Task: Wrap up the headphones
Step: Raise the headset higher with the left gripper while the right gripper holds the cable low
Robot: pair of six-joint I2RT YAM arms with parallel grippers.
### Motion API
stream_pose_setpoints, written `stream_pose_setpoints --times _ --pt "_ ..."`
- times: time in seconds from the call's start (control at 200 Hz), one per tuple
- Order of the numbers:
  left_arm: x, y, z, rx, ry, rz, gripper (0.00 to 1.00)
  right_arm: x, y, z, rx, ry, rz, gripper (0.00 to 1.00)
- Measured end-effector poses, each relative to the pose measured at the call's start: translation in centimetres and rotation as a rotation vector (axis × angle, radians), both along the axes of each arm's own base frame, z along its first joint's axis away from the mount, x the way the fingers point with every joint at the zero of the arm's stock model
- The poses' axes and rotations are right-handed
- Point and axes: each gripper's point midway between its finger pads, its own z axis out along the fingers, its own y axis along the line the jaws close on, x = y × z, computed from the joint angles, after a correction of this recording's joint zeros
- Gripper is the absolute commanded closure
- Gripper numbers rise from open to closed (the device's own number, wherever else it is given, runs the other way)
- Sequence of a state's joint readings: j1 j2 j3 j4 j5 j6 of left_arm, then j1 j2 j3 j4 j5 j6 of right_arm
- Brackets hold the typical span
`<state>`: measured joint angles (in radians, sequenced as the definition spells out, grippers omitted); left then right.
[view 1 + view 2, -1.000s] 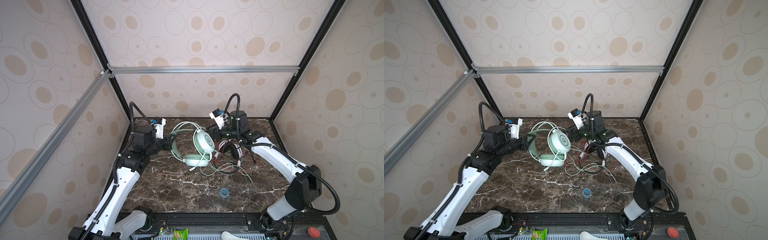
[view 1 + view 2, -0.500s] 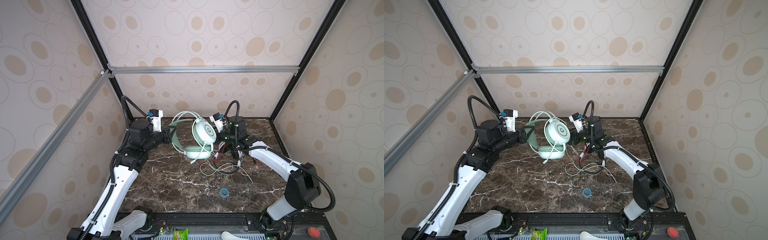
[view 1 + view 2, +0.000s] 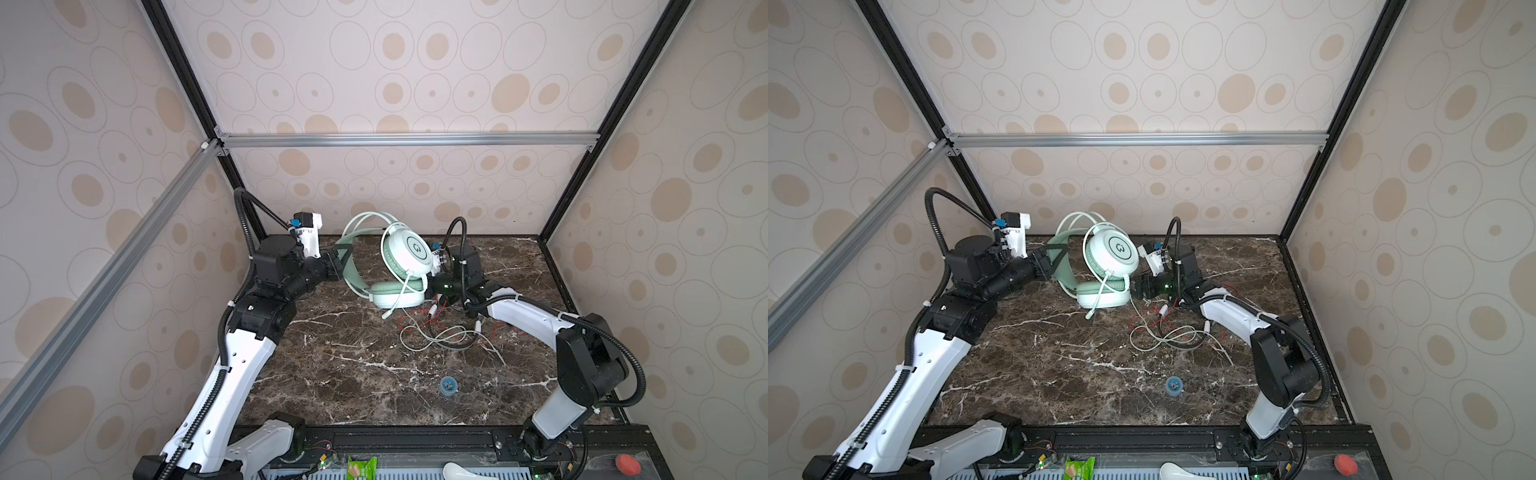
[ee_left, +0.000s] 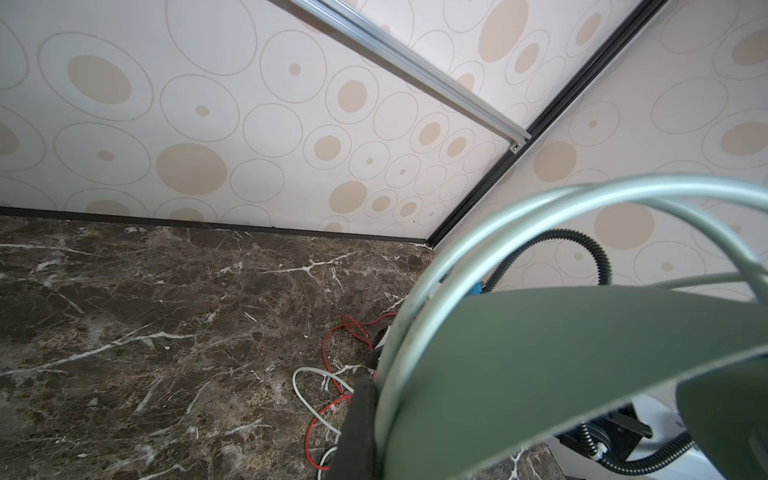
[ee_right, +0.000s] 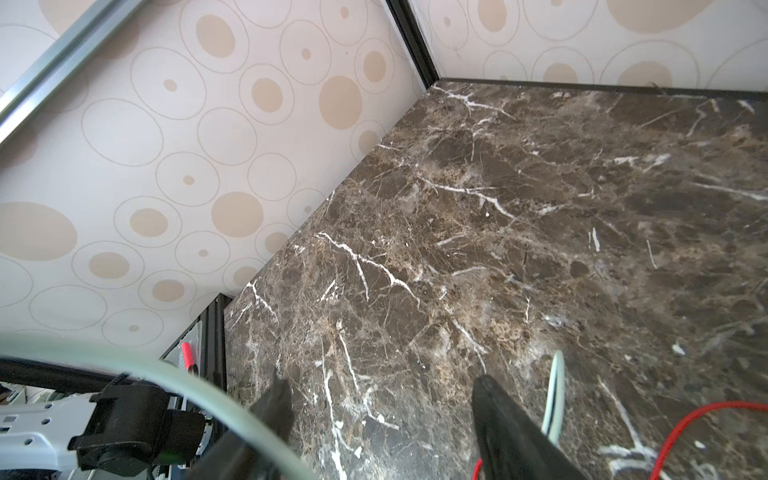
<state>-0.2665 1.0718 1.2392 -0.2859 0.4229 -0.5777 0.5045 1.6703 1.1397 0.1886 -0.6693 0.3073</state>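
- My left claw (image 3: 337, 261) is clenched on the headband of the mint green headset (image 3: 406, 254), holding it up at the back centre of the marble tabletop (image 3: 332, 374).
- My right claw (image 5: 382, 411) stands released and empty, just beside the lower ear cup.
- The mint cord (image 5: 555, 395) and a thin red cord (image 4: 308, 436) lie tangled on the marble.

Soft, even light; nearest foreground parts look blurred.
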Motion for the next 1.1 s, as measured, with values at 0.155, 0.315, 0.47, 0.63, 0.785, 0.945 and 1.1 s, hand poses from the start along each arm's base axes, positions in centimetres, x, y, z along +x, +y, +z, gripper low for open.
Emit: stream_pose_setpoints --times 0.155,0.315,0.47,0.63,0.785,0.945,1.1 --pt "0.3 0.3 0.7 -0.025 -0.005 0.029 1.00 -0.3 0.0 -0.6 0.017 0.022 -0.003 0.54" --pt "1.0 0.6 0.9 -0.056 -0.001 0.065 1.00 -0.5 -0.2 -1.5 0.026 0.056 -0.015 0.70" --pt "1.8 1.2 0.8 -0.089 0.020 0.114 1.00 -0.7 -0.2 -1.9 0.031 0.067 -0.017 0.85" --pt "3.0 1.7 0.2 -0.130 0.055 0.173 1.00 -1.1 0.0 -2.7 0.019 0.085 -0.024 0.91" --pt "4.2 2.3 -0.7 -0.167 0.100 0.236 1.00 -1.6 0.2 -3.6 -0.005 0.096 -0.034 0.96" --pt "5.1 3.1 -1.3 -0.206 0.129 0.308 1.00 -2.7 0.6 -3.8 -0.062 0.075 -0.042 0.99" --pt "5.9 3.9 -1.8 -0.241 0.149 0.373 1.00 -4.7 1.1 -2.7 -0.119 0.026 -0.028 1.00"
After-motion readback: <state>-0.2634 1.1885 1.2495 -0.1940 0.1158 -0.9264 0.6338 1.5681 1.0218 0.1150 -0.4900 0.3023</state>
